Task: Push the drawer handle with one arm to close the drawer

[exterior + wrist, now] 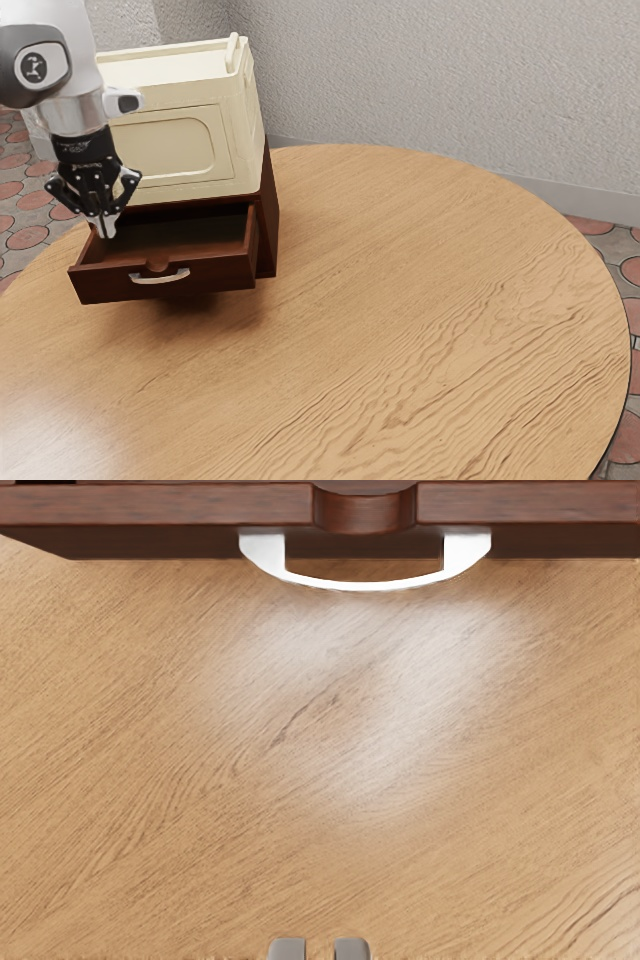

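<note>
My gripper [104,228] hangs pointing down, overlapping the left corner of the pulled-out dark brown drawer [215,272] in the exterior view. A curved silver handle [160,277] is fixed to the middle of the drawer's front. In the wrist view the fingertips of my gripper [320,949] stand a narrow gap apart, with nothing between them. Bare wood separates them there from the white-looking handle [365,584] and the drawer front [170,505]. My gripper is off the handle, on its outer side.
A cream box-like upper section [175,150] with a raised bar on top sits over the brown cabinet body [268,225]. Both stand on a round wooden table [420,310], whose curved edge runs along the exterior view's right. A textured wall [430,80] rises behind.
</note>
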`<state>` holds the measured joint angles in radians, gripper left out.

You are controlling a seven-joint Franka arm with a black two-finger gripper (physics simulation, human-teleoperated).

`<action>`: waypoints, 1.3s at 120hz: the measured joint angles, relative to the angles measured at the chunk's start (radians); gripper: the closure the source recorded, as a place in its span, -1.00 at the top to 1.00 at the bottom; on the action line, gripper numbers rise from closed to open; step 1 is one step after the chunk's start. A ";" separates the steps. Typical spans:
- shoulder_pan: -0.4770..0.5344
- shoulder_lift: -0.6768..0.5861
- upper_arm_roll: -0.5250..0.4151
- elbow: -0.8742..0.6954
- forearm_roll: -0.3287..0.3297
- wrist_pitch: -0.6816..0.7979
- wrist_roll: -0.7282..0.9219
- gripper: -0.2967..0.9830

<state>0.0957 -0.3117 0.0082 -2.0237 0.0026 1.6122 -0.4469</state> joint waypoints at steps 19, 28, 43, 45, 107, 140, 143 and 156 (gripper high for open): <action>0.079 -0.048 -0.113 -0.092 -0.067 0.052 -0.028 -0.68; 0.121 -0.079 -0.162 -0.128 -0.098 0.066 -0.039 -0.68; 0.199 -0.134 -0.242 -0.193 -0.143 0.080 -0.055 -0.69; 0.209 -0.138 -0.255 -0.199 -0.148 0.082 -0.057 -0.69; 0.418 -0.106 -0.438 -0.373 -0.153 0.405 -0.091 -0.69; 0.424 -0.027 -0.441 -0.397 -0.099 0.549 -0.102 -0.69; 0.424 -0.019 -0.441 -0.397 -0.093 0.562 -0.102 -0.69; 0.433 0.004 -0.441 -0.395 -0.063 0.612 -0.106 -0.69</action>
<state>0.5283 -0.3074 -0.4326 -2.4190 -0.0608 2.2243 -0.5524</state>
